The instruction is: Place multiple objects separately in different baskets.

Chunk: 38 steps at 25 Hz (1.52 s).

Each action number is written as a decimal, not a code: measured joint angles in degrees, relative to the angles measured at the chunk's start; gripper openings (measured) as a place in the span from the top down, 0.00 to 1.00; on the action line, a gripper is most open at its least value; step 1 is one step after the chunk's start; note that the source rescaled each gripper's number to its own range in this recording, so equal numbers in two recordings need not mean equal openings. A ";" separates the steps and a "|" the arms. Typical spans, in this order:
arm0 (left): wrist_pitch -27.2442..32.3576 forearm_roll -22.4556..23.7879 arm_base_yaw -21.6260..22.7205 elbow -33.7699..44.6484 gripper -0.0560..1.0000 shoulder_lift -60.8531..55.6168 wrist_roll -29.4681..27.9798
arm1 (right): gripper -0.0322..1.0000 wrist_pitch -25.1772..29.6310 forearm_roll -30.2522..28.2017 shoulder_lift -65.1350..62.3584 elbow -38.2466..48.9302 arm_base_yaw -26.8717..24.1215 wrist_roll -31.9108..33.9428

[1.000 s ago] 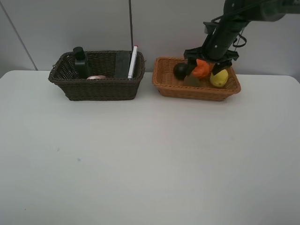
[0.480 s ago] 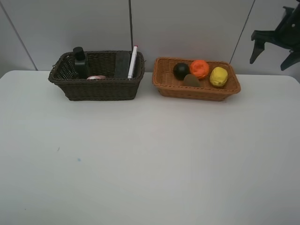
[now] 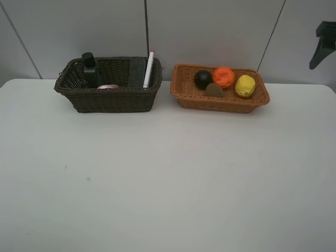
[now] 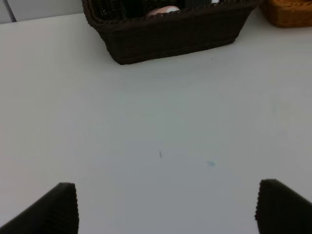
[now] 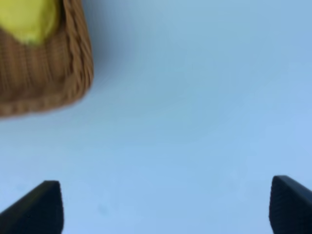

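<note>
The dark brown basket [image 3: 107, 100] at the back left holds the dark green pump bottle [image 3: 90, 70], the black eraser block [image 3: 137, 72], the pink bottle [image 3: 108, 86] and the white marker with pink tip [image 3: 149, 69]. The light orange-tan basket [image 3: 219, 101] at the back right holds the mangosteen [image 3: 202, 79], orange [image 3: 223, 76], lemon [image 3: 245, 85] and brown kiwi [image 3: 214, 90]. My right gripper [image 5: 165, 204] is open and empty; one finger [image 3: 320, 45] shows at the far right edge, raised beyond the tan basket [image 5: 44, 73] and lemon [image 5: 29, 17]. My left gripper [image 4: 168, 207] is open over bare table, short of the dark basket [image 4: 170, 34].
The white table [image 3: 168, 173] stretches wide in front of both baskets. A grey panelled wall stands right behind them. A corner of the tan basket [image 4: 287, 12] shows in the left wrist view.
My right gripper has let go of the orange in the tan basket, lifted away and moved right, almost out of the exterior view. The left arm has not moved.
</note>
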 joint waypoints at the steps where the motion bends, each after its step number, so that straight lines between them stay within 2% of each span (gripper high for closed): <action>1: 0.00 0.00 0.00 0.00 0.06 0.00 0.00 | 0.00 -0.82 0.00 -3.14 3.60 0.00 0.00; 5: 0.00 -0.04 0.00 0.00 0.06 0.00 0.00 | 0.00 -4.78 0.08 -18.79 18.81 0.66 0.00; 10: 0.00 -0.04 0.00 0.00 0.06 0.00 0.00 | 0.00 -5.51 0.08 -38.59 34.72 0.66 0.00; 17: 0.00 -0.04 0.00 0.00 0.06 0.00 0.00 | 0.00 -5.03 0.15 -67.67 48.89 0.66 -0.27; 25: 0.00 -0.04 0.00 0.00 0.06 0.00 0.00 | 0.00 -4.76 3.81 -90.81 50.31 0.66 -4.73; 38: 0.00 0.01 0.00 0.00 0.06 0.00 0.00 | 0.00 -4.76 3.81 -92.50 50.57 1.13 -6.13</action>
